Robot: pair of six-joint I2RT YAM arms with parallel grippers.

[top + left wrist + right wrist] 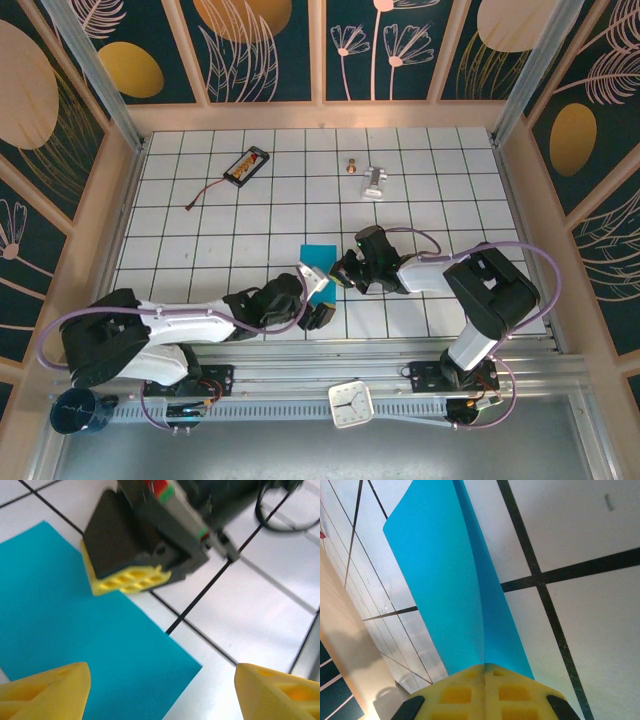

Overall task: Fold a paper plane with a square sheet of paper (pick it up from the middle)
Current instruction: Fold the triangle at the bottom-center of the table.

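One square sheet of paper [318,258], teal-blue, lies near the front middle of the white gridded counter [200,250], between the two arms. The part seen from the left wrist rests flat on the tiles. The edge toward the right arm is lifted. In the right wrist view the paper rises out of the yellow fingers and bends along a soft line running away from them, which reads as a loose bend, not a pressed crease.

The right gripper [485,686] has its fingers pressed together on that edge, so the sheet is held there and could be swung over onto itself. The left gripper [162,695] hangs over a corner of the sheet with its fingers spread wide and nothing between them. From that spot it looks placed to pin the flat part down or to flatten a fold, so the thin paper does not slide when the other arm pulls.

No dart shape shows, so I judge the task to be at an early fold. The likely risk is the light sheet slipping and creasing off-line.

Well apart at the far side of the counter lie a black battery pack [246,166] and a small silver metal piece [374,182], neither involved.
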